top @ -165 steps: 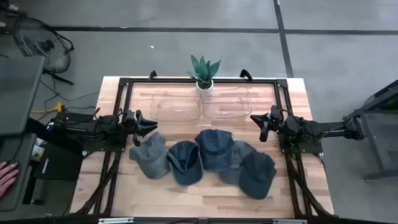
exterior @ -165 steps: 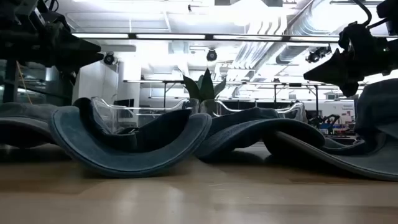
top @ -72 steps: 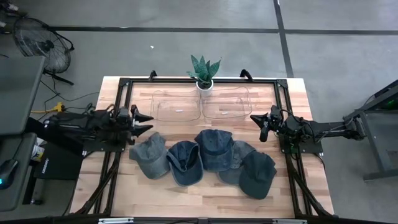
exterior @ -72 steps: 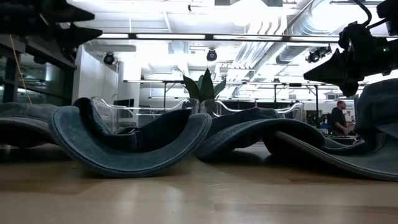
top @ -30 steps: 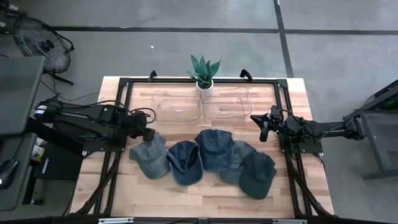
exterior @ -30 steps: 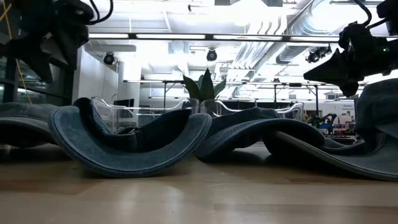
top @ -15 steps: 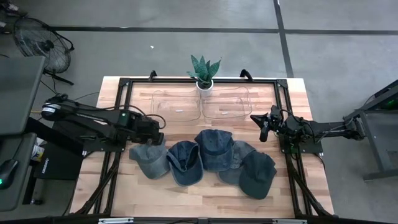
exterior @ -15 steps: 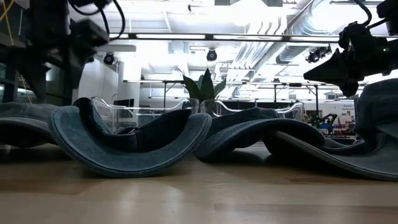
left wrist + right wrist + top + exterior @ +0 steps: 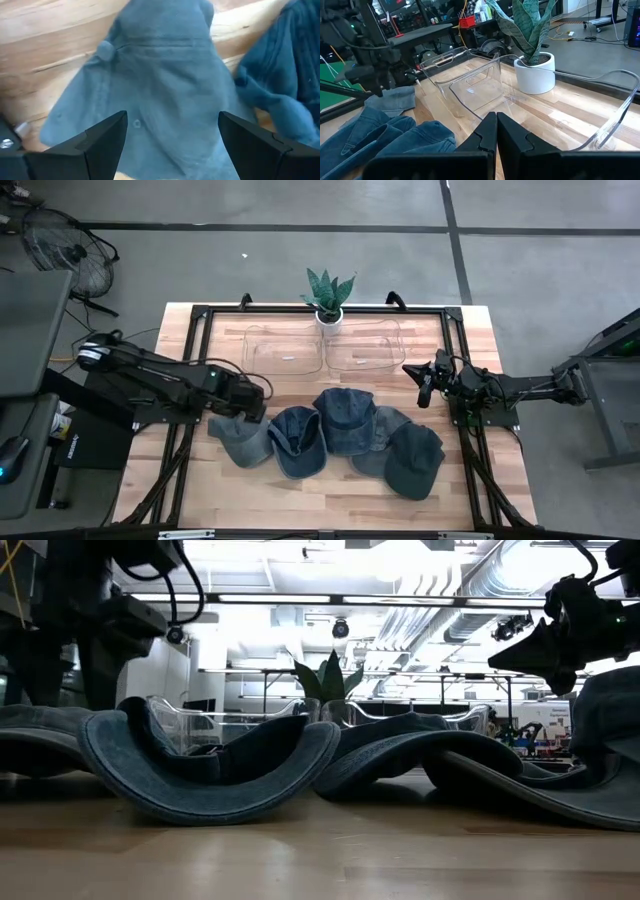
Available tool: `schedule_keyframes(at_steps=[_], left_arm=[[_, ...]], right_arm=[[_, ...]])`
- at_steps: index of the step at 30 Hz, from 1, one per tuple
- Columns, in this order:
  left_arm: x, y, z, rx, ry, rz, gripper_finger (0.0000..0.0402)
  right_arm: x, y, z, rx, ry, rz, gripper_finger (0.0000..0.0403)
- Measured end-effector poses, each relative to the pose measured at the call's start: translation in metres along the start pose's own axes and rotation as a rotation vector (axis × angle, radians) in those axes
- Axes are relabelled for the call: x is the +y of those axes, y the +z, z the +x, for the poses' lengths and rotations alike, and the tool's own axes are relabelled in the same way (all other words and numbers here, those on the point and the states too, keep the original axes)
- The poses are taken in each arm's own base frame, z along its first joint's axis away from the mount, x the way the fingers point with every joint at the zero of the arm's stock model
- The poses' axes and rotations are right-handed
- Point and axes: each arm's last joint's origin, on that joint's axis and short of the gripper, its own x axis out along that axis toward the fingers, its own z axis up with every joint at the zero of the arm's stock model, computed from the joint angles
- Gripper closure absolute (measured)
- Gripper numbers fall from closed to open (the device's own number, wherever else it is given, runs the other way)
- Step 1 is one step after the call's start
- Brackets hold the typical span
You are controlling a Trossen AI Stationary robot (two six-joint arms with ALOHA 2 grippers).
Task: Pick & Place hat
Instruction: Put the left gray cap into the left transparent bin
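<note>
Wooden table is sitting on a grey workshop floor, framed by black rails. Left gripper is hanging with fingers spread wide directly over the leftmost hat; in the left wrist view that grey-blue hat is filling the gap between the two dark fingers, crown button showing, not yet touched. Judgement: hat is lying straight below and slightly nearward of the jaws, long axis running crown to brim toward the near-right; left arm is clearly the nearer one. Right gripper is waiting at the right side of the table, fingers pressed together, empty, aimed toward the bins.

Count: five hats in an overlapping row across the middle; two clear bins side by side at the far edge; one potted plant behind them.
</note>
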Motion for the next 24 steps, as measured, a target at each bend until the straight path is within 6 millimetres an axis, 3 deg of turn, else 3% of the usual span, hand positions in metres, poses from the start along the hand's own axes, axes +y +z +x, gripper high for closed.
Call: schedule_keyframes(at_steps=[8, 24], left_arm=[[-0.006, -0.003, 0.006, -0.038, -0.006, 0.013, 0.0099], [-0.016, -0.002, 0.019, -0.031, 0.004, 0.057, 0.0177]], right_arm=[[0.000, 0.000, 0.000, 0.000, 0.000, 0.001, 0.0398], [0.000, 0.000, 0.000, -0.002, 0.001, 0.001, 0.0398]])
